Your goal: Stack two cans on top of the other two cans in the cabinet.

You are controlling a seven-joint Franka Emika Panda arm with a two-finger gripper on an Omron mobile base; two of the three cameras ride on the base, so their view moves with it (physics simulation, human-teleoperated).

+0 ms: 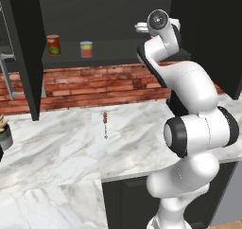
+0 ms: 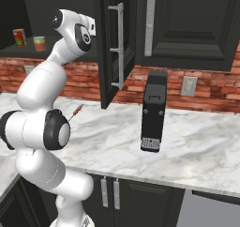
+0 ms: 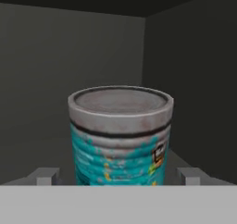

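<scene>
Arm: I see my white arm (image 1: 189,128) rising from the counter's front and reaching up into the cabinet (image 1: 28,48), its wrist at the right part of the open shelf in the left base view.
Gripper: in the hand view my gripper (image 3: 119,177) has its two grey fingertips (image 3: 46,176) set wide, one on either side of the teal can. I see a gap between each tip and the can wall, so I read the jaws as released and gripping nothing.
Teal can: the teal-blue can (image 3: 120,140) with the grey top stands upright right in front of my hand camera, inside the dark cabinet, near its right inner wall. I cannot tell what it rests on, because its base is hidden at the bottom of that view.
Dark red can: the dark red can (image 1: 53,44) with the green patch stands upright on the cabinet shelf, toward the left end. I also spot it at the far left in the right base view (image 2: 19,37).
Salmon can: the salmon-pink can (image 1: 86,49) with the yellow-green band stands upright on the same shelf, just to the right of the dark red one and apart from it.
Counter: the marble counter (image 1: 56,147) runs below the brick wall (image 1: 94,83); a small thin red-tipped item (image 1: 105,119) lies on it.
Right side: a black upright appliance (image 2: 153,111) stands on the counter, and a cabinet door (image 2: 112,43) hangs open beside my arm.
</scene>
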